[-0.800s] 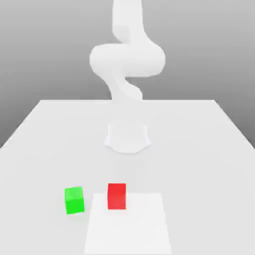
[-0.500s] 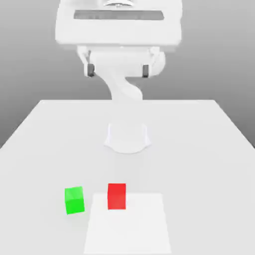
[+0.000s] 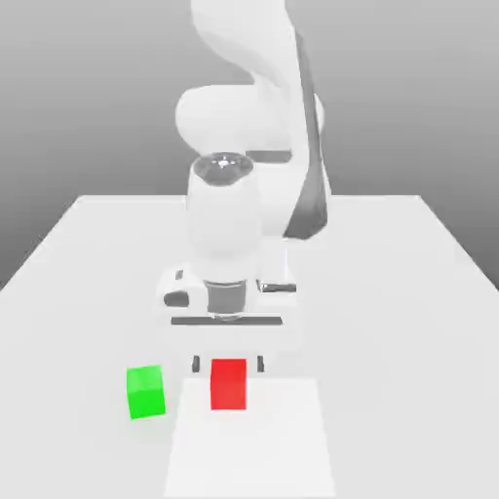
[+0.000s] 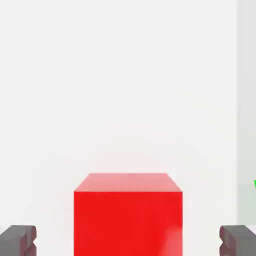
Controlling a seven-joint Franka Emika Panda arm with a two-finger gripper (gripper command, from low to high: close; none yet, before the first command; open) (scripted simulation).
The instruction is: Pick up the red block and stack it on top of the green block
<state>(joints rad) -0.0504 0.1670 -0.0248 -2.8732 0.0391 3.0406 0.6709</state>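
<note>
Red block: on white mat [image 3: 283,439], near side of tabletop [image 3: 390,331], at mat's far left corner, exterior view; green block [image 3: 146,393] to its left, off mat.
Step in hand: grasp of red block [image 3: 229,385], judged approx. ready for final descent.
Technique: keep block centred, lower straight, pads abt. mid-height, then close evenly; off-centre contact cd. twist it.
Gripper [image 3: 228,364]: wide open, a fingertip each side of red block w/ gaps; nothing held, no contact seen.
</note>
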